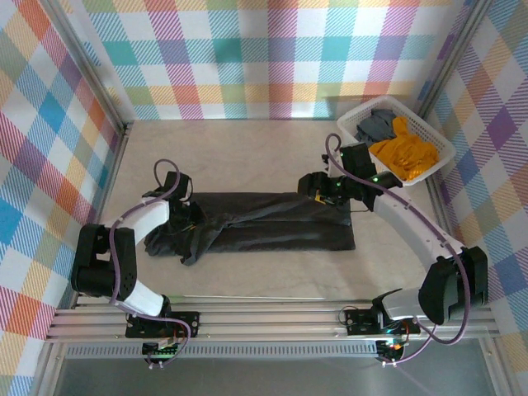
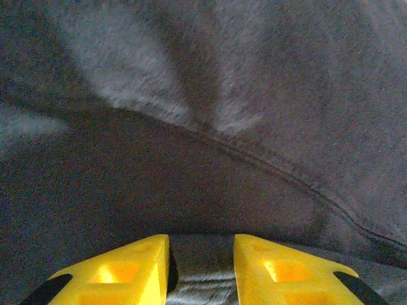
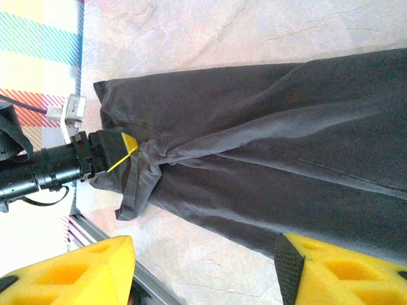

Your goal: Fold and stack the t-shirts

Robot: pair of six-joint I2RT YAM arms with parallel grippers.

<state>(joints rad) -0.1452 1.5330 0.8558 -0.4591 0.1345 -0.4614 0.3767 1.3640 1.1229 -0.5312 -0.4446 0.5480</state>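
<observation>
While the left end effector (image 2: 201, 254) is closing on a ridge of the charcoal shirt (image 1: 272, 223) at the left of the frame, the right end effector (image 3: 205, 249) hangs over the cloth's right end with its fingers spread wide, holding nothing. The shirt lies folded lengthwise across the middle of the table (image 1: 247, 148). An orange shirt (image 1: 404, 153) and a grey shirt (image 1: 378, 125) sit in the white basket (image 1: 441, 153) at the upper right. I'd worry about a one-sided pull: with nothing pinning the right end, the strip could slide, skew or unfold
</observation>
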